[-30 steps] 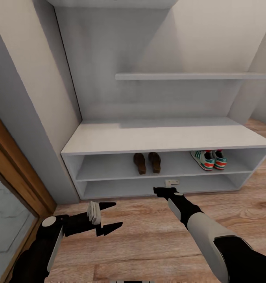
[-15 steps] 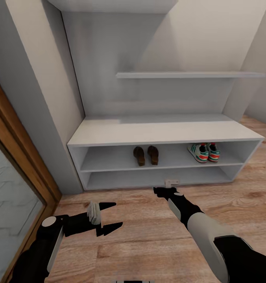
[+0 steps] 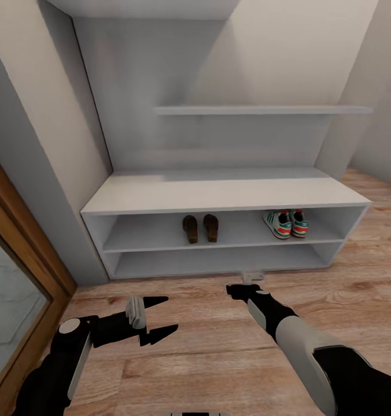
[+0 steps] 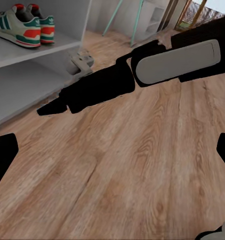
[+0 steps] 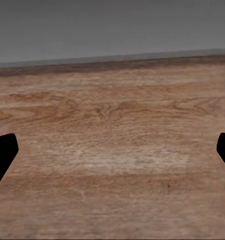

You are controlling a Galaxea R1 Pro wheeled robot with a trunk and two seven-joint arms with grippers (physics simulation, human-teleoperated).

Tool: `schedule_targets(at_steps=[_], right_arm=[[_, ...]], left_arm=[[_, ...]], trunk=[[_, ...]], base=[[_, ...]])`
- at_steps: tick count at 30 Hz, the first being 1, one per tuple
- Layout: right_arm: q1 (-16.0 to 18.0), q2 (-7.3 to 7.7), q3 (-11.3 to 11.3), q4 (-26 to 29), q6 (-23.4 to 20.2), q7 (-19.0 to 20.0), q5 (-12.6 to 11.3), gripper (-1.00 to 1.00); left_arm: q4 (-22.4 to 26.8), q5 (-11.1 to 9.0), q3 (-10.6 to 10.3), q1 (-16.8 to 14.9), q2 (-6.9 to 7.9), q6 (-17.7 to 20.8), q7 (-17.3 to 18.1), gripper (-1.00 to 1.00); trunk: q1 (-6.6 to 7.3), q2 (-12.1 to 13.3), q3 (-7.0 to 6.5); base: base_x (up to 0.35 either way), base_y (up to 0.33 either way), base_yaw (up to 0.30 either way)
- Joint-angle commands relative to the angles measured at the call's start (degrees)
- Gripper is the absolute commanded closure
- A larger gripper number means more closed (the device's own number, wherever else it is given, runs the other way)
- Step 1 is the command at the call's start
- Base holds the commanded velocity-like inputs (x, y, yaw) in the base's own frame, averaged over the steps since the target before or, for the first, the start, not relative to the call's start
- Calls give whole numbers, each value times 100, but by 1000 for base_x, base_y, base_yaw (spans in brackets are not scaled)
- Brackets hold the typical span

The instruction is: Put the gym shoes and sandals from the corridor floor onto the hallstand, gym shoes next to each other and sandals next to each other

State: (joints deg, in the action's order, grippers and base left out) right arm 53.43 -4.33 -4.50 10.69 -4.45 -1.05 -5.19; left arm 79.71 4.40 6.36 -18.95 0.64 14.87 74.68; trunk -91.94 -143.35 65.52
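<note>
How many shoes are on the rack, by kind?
Cream-white sneakers with green stripes: 2
Dark brown strap sandals with tan footbeds: 2
Total: 4, all on the upper slot of the pale grey-white shoe rack.

Light brown wood-grain plank corridor floor (image 3: 218, 358) showing a smooth, faintly satin finish. Pale grey-white hallstand (image 3: 218, 193) appearing as matt painted board. Dark brown sandals (image 3: 200, 228) looking like dull leather; cream-white gym shoes (image 3: 285, 223) showing smooth, leather-like uppers. Left pincer (image 3: 159, 318) looking like matt black plastic.
</note>
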Motion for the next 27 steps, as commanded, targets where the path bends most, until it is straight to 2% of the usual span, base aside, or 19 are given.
schedule_targets(at_steps=[1,6,12,14,15,18,21,24,25,26,27], right_arm=[[1,2,-48,-56,-28,-9,-55,-100],[1,9,-43,-718,32,16,-67,-100],[1,11,-42,-824,47,25,-69,-100],[1,46,-38,-835,52,26,-73,-100],[1,131,-35,-838,55,26,-76,-100],[1,229,-34,-840,57,26,-78,-100],[1,273,-34,-840,79,26,-78,-100],[-5,441,-34,-840,626,26,-93,-100],[-9,500,-34,-844,879,26,-110,-100],[-20,568,-34,-846,1201,26,-152,-100],[-27,585,-34,-847,1283,26,-171,-100]], left_arm=[[9,30,11,-3,-3,60,26,-100],[9,34,14,-3,-3,60,-5,-100],[8,35,51,-3,-3,60,-21,-100],[6,40,304,0,-3,60,-21,-100],[3,42,610,3,-3,60,-18,-100],[1,48,898,3,-3,60,-21,-100],[1,62,1020,0,-3,60,-28,-100],[1,80,1359,4,-4,60,-44,-100],[1,84,1548,5,-7,60,-48,-100],[1,95,1834,3,-9,60,-52,-100],[1,99,1920,1,-10,60,-51,-100]], trunk=[[1,-2,5],[1,-2,5],[1,-2,5],[1,-2,5],[1,-2,5],[1,-2,5],[1,-2,5],[1,-2,5],[1,-2,5],[1,-2,5],[1,-2,5]], base=[[0,-314,0],[0,-314,0],[0,-329,0],[0,-342,0],[0,-343,0],[0,-343,0],[0,-342,0],[0,-342,0],[13,-342,0],[43,-341,0],[49,-341,0]])
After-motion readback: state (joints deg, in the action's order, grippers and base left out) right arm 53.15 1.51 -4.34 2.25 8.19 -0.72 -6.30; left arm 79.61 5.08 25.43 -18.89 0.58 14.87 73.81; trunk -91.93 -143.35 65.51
